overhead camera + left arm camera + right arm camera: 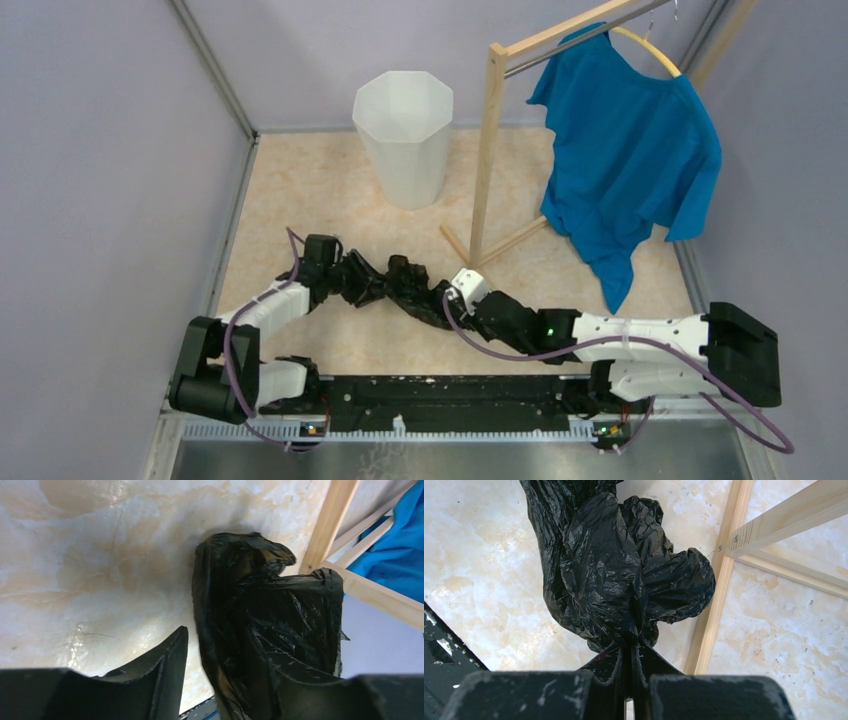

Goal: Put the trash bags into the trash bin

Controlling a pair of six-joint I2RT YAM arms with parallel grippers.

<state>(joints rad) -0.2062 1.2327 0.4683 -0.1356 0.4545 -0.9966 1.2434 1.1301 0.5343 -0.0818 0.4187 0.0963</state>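
Note:
The black crinkly trash bag (395,282) lies bunched on the floor between my two grippers. The white faceted trash bin (405,135) stands upright at the back, apart from the bag. My right gripper (452,300) is shut on one end of the bag; in the right wrist view the jaws (630,647) pinch a gathered fold of the bag (609,565). My left gripper (345,275) is at the bag's other end. In the left wrist view it (235,670) is open, with the bag (265,615) lying against its right finger and floor showing beside the left finger (167,662).
A wooden clothes rack (487,150) stands right of the bin, with a blue shirt (630,150) on a hanger. Its base bars (716,595) lie on the floor close to the right of the bag. Grey walls enclose the marbled floor (300,200).

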